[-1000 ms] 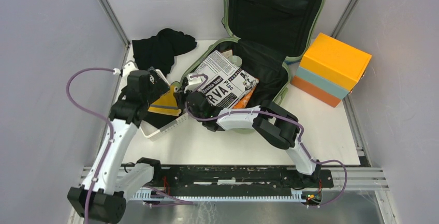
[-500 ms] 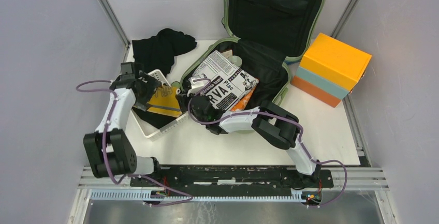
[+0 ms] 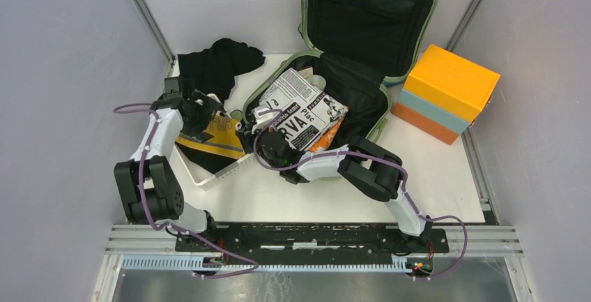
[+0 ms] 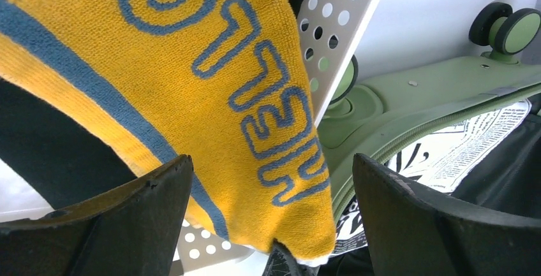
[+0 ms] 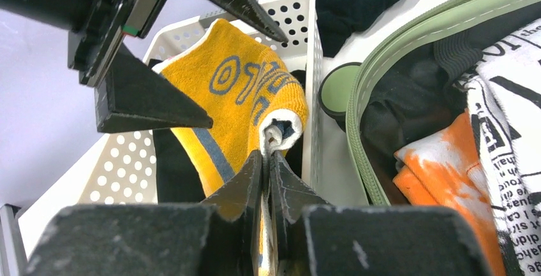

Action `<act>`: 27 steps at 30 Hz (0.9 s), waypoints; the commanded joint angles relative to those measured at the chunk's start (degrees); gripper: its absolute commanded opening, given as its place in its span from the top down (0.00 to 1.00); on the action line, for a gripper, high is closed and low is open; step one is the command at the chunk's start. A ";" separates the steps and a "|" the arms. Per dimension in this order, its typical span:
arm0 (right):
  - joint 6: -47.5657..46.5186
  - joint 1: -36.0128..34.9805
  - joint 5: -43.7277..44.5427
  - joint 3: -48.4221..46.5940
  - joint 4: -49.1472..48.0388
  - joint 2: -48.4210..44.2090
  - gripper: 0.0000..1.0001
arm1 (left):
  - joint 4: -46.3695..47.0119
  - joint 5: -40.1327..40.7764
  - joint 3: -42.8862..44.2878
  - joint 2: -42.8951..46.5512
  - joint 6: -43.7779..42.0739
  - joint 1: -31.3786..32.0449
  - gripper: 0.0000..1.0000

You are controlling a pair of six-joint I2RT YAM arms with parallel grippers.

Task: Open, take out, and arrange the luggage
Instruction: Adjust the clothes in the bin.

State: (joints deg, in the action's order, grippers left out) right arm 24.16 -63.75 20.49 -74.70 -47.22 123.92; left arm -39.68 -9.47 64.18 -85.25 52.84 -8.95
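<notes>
The sage-green luggage (image 3: 369, 9) lies open at the back, lid up, black lining showing; its shell and wheels fill the right of the left wrist view (image 4: 415, 91). A yellow cloth (image 3: 223, 138) with blue lettering hangs over the white perforated basket (image 3: 216, 176). My right gripper (image 5: 266, 155) is shut on the cloth's white-edged corner (image 5: 245, 88) by the luggage rim (image 5: 395, 40). My left gripper (image 4: 273, 160) is open, its jaws wide on either side of the yellow cloth (image 4: 210, 65) without pinching it. From above, it hovers over the basket (image 3: 209, 114).
A newspaper-print bag (image 3: 300, 107) and an orange tie-dye cloth (image 5: 440, 167) lie in the luggage. A black garment (image 3: 216, 65) sits at the back left. An orange and light-blue box (image 3: 446, 93) stands to the right. Grey walls close in both sides.
The left arm has lowered its open gripper over the basket, toward the yellow cloth. The right gripper has kept its grip, barely moving.
</notes>
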 commanded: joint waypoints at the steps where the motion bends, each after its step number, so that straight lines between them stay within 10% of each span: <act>1: -3.51 -0.19 -2.83 0.54 -5.08 -2.45 0.90 | 2.39 -3.34 2.82 -2.12 2.17 -0.23 0.00; 16: -10.81 -0.43 -6.73 -0.24 -5.60 -1.64 0.89 | 6.19 -8.07 1.38 -6.63 2.56 -0.21 0.14; 27: -14.44 -0.56 -8.71 0.25 -6.65 -1.88 0.89 | 6.63 -11.86 -1.47 -4.82 2.18 -0.28 0.49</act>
State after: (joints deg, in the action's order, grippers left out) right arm 11.79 -63.86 13.10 -74.13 -49.82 123.92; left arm -34.74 -18.33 63.48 -92.25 54.19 -8.95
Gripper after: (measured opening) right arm 0.112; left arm 0.567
